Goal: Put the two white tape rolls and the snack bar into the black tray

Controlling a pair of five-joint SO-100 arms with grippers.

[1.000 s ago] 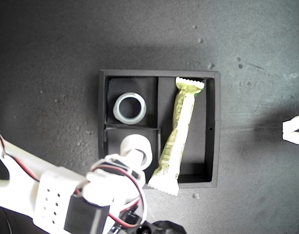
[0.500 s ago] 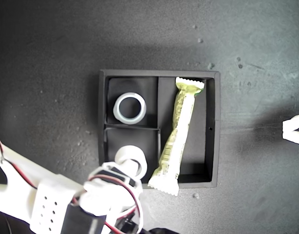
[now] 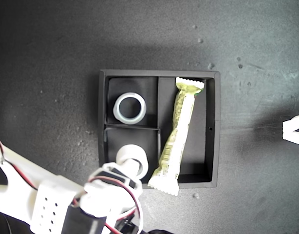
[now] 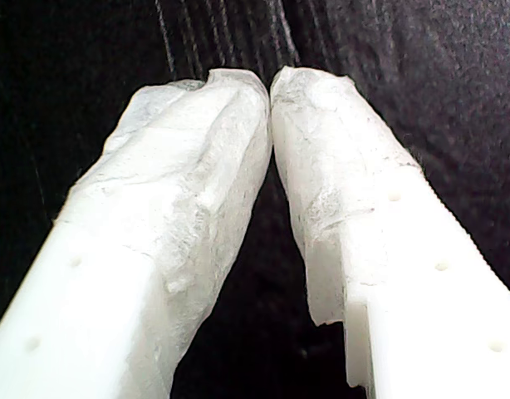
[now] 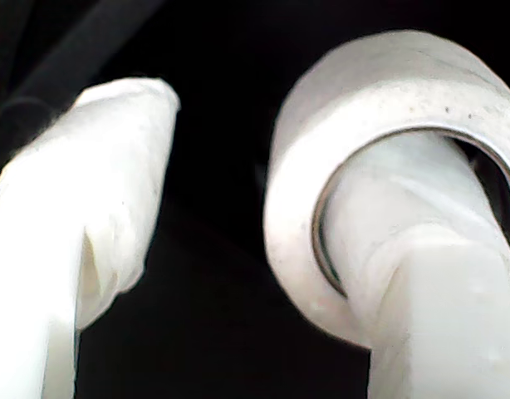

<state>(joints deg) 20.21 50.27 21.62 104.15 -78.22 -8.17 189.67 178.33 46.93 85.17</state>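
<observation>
My second gripper point(image 5: 213, 208) hangs spread, one finger threading a white tape ring point(image 3: 133, 160) over the square black tray's point(image 3: 213, 126) near compartment; my first gripper point(image 4: 270, 83) is pinched together, empty.

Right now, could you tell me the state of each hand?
First hand: closed, empty.
Second hand: open, one finger through the tape roll's hole.

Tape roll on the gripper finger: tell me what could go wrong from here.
1. The tape roll hangs threaded on one finger of my second gripper, not clamped; it may snag when I withdraw, or drop on edge across the black tray's wall.
2. The snack bar's end overhangs the wall close by; a knock could tip it out.
</observation>
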